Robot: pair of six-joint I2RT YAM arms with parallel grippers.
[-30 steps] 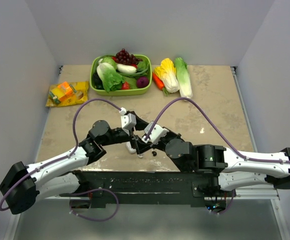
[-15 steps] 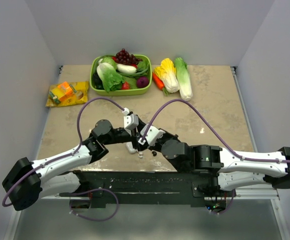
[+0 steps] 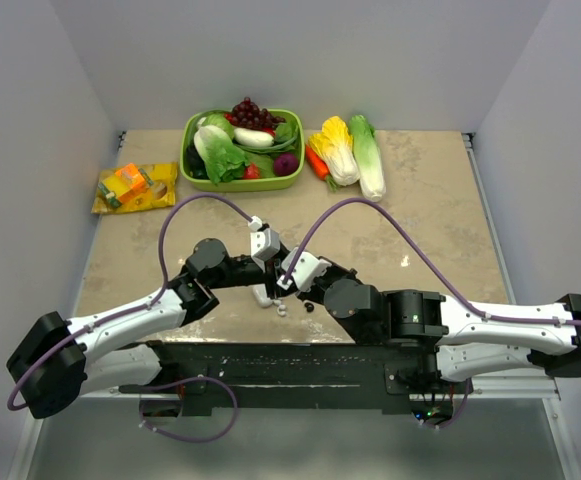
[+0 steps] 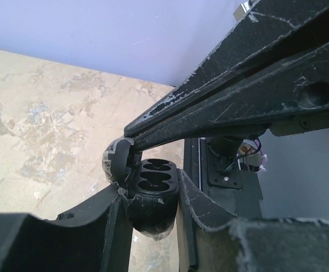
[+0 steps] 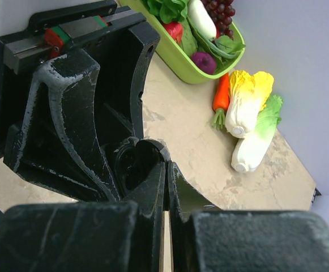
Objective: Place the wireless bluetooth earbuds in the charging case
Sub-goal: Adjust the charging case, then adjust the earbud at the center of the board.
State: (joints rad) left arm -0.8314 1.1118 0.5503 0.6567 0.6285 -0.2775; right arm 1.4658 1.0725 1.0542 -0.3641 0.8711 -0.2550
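Observation:
My left gripper (image 4: 150, 190) is shut on the black charging case (image 4: 153, 212), one finger on each side of its body. The case is open, its dark wells face up and its lid (image 4: 114, 161) is swung back to the left. My right gripper (image 5: 167, 164) is shut, and its tips rest against the lid (image 5: 147, 150) with nothing between them. In the top view both grippers (image 3: 275, 285) meet near the table's front edge and hide most of the case. A white earbud (image 3: 282, 311) and a black earbud (image 3: 308, 307) lie on the table just in front of them.
A green basket (image 3: 242, 150) of vegetables stands at the back. Beside it on the right lie a carrot (image 3: 317, 163) and cabbages (image 3: 355, 152). An orange snack packet (image 3: 135, 187) lies at the back left. The black base rail (image 3: 290, 365) runs along the near edge.
My left gripper has closed from open onto the charging case. Both arms have edged slightly closer together; the right gripper has stayed shut.

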